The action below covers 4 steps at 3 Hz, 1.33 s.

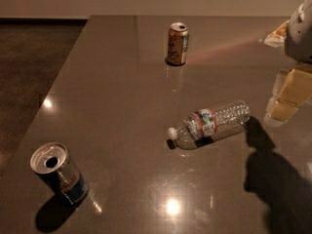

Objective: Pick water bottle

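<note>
The water bottle lies on its side near the middle of the brown table. It is clear and ribbed, with a white cap pointing to the lower left and a red, white and blue-green label band. The gripper hangs at the right edge of the view, to the right of the bottle's base and a little above the table. It holds nothing.
An orange-brown can stands upright at the far middle of the table. A silver-topped blue can stands at the near left. The table's left edge drops to a dark floor. The arm's shadow lies at the lower right.
</note>
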### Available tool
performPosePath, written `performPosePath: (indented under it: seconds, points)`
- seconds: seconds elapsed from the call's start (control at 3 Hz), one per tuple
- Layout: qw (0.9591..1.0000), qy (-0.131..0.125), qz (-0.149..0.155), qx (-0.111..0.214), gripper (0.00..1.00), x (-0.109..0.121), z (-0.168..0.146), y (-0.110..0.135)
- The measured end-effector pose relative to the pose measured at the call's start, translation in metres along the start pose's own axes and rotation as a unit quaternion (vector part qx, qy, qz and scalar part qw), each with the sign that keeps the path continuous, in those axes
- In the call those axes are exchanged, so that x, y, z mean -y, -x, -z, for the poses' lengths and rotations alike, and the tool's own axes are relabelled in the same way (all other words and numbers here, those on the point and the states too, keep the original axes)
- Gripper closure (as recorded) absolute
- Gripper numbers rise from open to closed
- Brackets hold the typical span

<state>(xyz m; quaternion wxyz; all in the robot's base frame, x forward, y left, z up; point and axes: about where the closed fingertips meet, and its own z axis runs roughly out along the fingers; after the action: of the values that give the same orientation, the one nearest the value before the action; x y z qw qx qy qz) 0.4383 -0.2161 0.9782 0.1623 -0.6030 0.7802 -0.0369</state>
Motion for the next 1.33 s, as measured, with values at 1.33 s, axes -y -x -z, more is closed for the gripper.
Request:
performPosePath:
  seconds: [1.33]
  points:
    - [0.9914,0.049,0.121,0.003,0.00,-0.005,-0.072,0.027]
